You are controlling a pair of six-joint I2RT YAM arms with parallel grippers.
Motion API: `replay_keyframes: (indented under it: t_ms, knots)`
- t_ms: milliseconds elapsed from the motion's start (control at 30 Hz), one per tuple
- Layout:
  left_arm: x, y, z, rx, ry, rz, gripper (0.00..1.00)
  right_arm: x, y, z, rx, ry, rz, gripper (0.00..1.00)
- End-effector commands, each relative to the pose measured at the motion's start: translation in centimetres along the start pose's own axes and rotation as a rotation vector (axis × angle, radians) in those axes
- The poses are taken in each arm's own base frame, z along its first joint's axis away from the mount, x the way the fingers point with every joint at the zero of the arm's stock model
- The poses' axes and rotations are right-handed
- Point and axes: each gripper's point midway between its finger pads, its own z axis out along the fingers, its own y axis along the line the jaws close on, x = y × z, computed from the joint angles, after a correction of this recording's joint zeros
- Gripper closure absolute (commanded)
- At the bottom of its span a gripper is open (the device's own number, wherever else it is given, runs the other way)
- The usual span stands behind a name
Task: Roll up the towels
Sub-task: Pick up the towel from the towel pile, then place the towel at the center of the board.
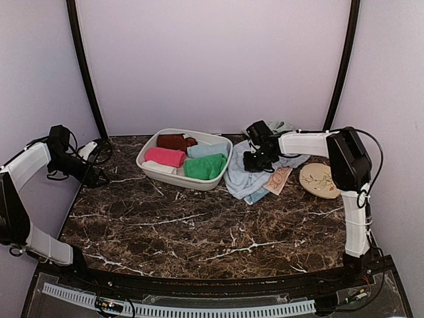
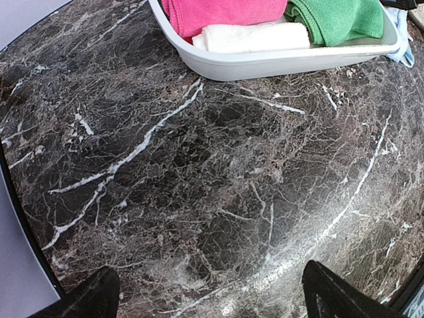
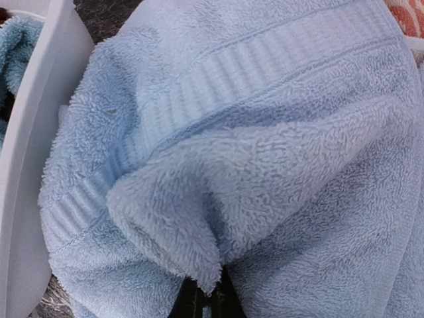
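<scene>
A pale blue towel (image 1: 244, 180) lies crumpled on the marble table right of the white basin (image 1: 150, 169). My right gripper (image 1: 256, 161) is over its far part, shut on a pinched fold. In the right wrist view that towel (image 3: 252, 132) fills the frame, and the fold runs down between the closed fingers of the right gripper (image 3: 207, 299). Rolled brown (image 1: 175, 141), pink (image 1: 165, 157) and green (image 1: 204, 167) towels sit in the basin. My left gripper (image 1: 99, 177) hovers open at the table's left edge, with nothing between its fingers. The left wrist view shows mostly marble around the left gripper (image 2: 212, 298).
A peach printed towel (image 1: 279, 179) and a round tan disc (image 1: 319, 180) lie right of the blue towel. The basin (image 2: 265, 63) also holds a white roll (image 2: 255, 36) and a pale blue towel (image 1: 207, 150). The basin wall (image 3: 26, 165) stands just left of the held towel.
</scene>
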Motion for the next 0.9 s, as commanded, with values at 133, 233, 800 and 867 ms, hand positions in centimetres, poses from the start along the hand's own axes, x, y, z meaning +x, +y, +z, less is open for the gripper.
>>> replay_keyframes:
  t_ms: [133,233,800,867]
  knots:
    - [0.1,-0.7,-0.5,0.026,-0.008,0.006,0.01,-8.3,0.6,-8.8,-0.035,-0.223,-0.005,1.00]
    - [0.0,-0.9,-0.4,0.041,-0.013,0.003,0.01,-10.1,0.5,-13.1,-0.030,-0.294,-0.012,1.00]
    - [-1.4,-3.4,-2.0,0.130,-0.091,0.019,0.01,-8.8,10.2,-33.6,-0.372,-0.550,-0.148,1.00]
    - [-1.9,-3.8,-2.5,0.145,-0.118,0.013,0.01,-8.9,12.8,-36.8,-0.455,-0.597,-0.190,1.00]
